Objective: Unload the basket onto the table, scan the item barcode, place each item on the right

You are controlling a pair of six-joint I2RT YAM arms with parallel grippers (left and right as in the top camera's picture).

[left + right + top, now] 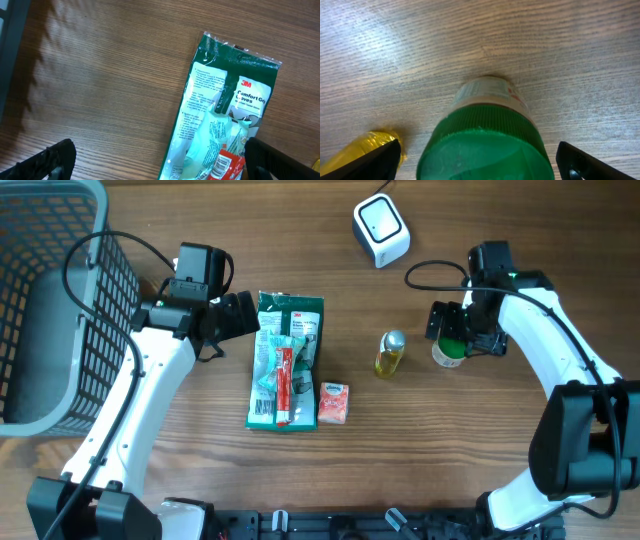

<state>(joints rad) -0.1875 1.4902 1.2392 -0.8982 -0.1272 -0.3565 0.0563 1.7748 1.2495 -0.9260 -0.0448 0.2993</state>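
**Right gripper straddles the green-capped jar, jaws wide**

The jar (447, 356) stands upright on the bench (480, 450), on the right side and about mid-depth. Its long axis points straight up at the right wrist camera. The right gripper (477, 152) hangs directly above it, fully released. One finger is to the left of the green cap and one to the right, and neither appears to touch it. So the jar lies straight below this gripper, between the jaws. A descent and a squeeze across the cap or the body beneath looks like all the grasp would need.

A small yellow bottle (389, 354) lies just left of the jar. It is close enough that the left-hand finger could brush it on the way down.

The scanner (381, 231) sits at the far edge, up and to the left of the jar. The right arm is clearly the nearer one for that carry. No barcode shows on the jar from these views, so which face to present cannot be told.

The left gripper (160, 159) is also released and holds nothing. It hovers at the far left end of a packet of gloves (225, 115), well apart from the jar.
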